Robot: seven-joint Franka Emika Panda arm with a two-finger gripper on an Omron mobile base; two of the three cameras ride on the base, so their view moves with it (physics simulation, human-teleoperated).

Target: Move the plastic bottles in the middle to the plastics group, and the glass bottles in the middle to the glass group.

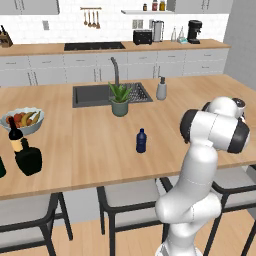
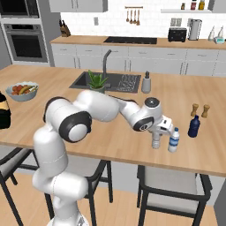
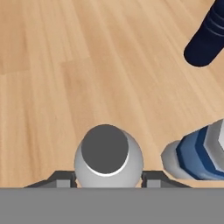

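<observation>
- Far left of the counter (image 1: 90, 165), the wine bottle (image 1: 15, 135) and the squat black flask (image 1: 28, 159) stand upright, close together. The fruit bowl (image 1: 22, 120) is behind them and the front edge is near.
- In the middle, a small navy bottle (image 1: 141, 140) stands upright with its cap up. There is bare wood on every side, and the plant (image 1: 120, 97) is well behind it.
- Further right, the gripper (image 2: 156, 140) points straight down, with its fingers clamped on the sides of the grey bottle (image 2: 156, 144). In the hand view the bottle (image 3: 108, 157) fills the space between the two tips. Its long axis is vertical, its round cap faces the camera, and its body is pale grey.
- Just beside it to the right, the blue-topped bottle (image 2: 173, 140) stands upright, with a narrow strip of wood between them (image 3: 197, 153).
- Beyond that, a second navy bottle (image 2: 193, 126) stands upright in front of two shakers (image 2: 199, 110).
- This cluster sits near the counter's front edge, with open wood behind it.
</observation>
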